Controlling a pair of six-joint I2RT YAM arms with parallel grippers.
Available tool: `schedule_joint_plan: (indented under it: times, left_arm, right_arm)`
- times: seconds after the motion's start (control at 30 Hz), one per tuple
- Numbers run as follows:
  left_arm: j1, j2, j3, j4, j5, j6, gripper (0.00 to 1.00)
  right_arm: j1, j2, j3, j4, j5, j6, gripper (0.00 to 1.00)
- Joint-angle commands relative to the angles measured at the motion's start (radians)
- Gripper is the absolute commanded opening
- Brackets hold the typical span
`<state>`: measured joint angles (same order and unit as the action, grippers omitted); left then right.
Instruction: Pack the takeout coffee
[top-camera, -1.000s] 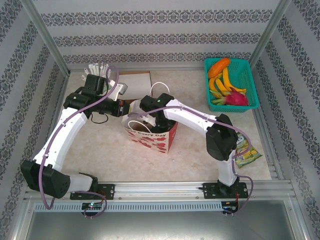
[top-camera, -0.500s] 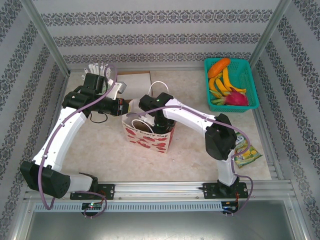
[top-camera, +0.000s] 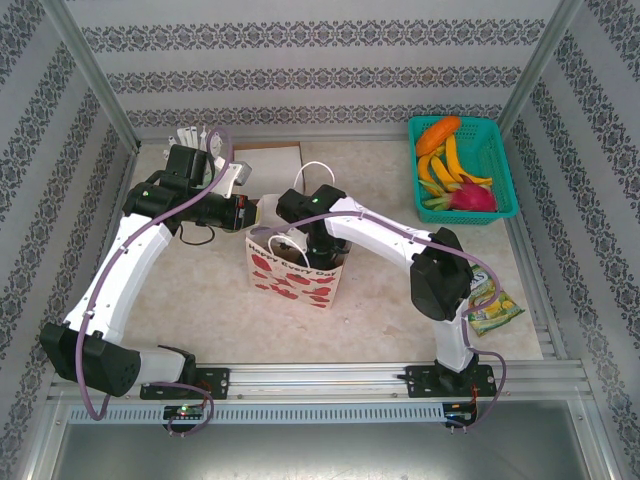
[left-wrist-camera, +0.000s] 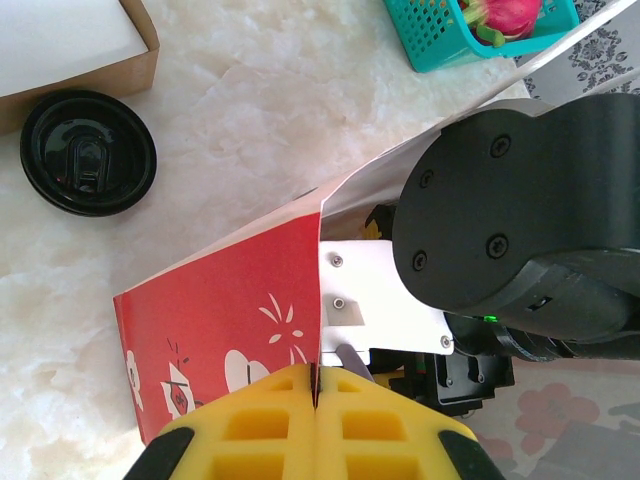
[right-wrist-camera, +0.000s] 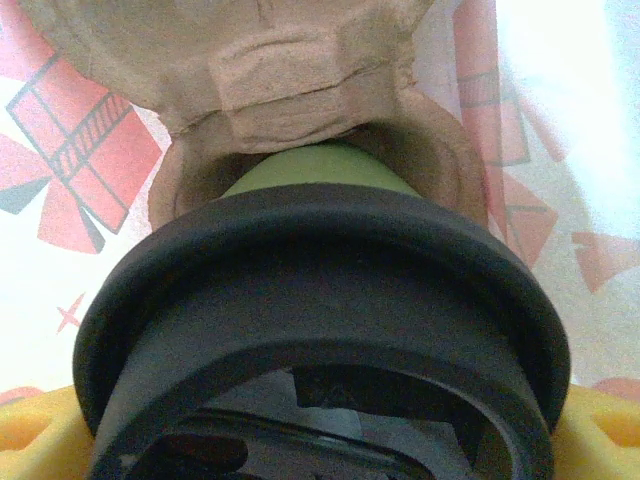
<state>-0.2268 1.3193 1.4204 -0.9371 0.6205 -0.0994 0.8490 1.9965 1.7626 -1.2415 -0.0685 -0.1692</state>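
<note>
The takeout coffee (right-wrist-camera: 320, 300) sits between right fingers (right-wrist-camera: 605, 445); touching

The pale marbled tabletop (top-camera: 200, 290) carried a red-and-white printed paper bag (top-camera: 295, 275), which stood upright at its middle. A teal plastic mesh basket (top-camera: 505, 185) of fruit sat in the far right corner. A shallow brown cardboard box (top-camera: 272, 160) lay toward the far left, with a round black plastic lid (left-wrist-camera: 88, 153) flat just beside its corner. A yellow-green snack packet (top-camera: 495, 308) lay at the right edge, nearer.
</note>
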Motion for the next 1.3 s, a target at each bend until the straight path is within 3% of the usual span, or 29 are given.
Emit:
schedule_joint_plan:
  times: [0.0, 0.43, 1.27]
  left_arm:
    - [0.008, -0.013, -0.005, 0.0, 0.01, -0.001, 0.0]
    - [0.009, -0.015, -0.029, -0.007, -0.02, -0.011, 0.0]
    - [0.007, -0.028, -0.012, -0.042, -0.023, -0.054, 0.0]
  right_arm:
    - [0.009, 0.014, 0.018, -0.028, 0.008, -0.023, 0.84]
    - [0.013, -0.02, 0.036, -0.037, -0.014, -0.014, 0.98]
    - [0.019, -0.033, 0.293, -0.23, 0.001, -0.018, 0.98]
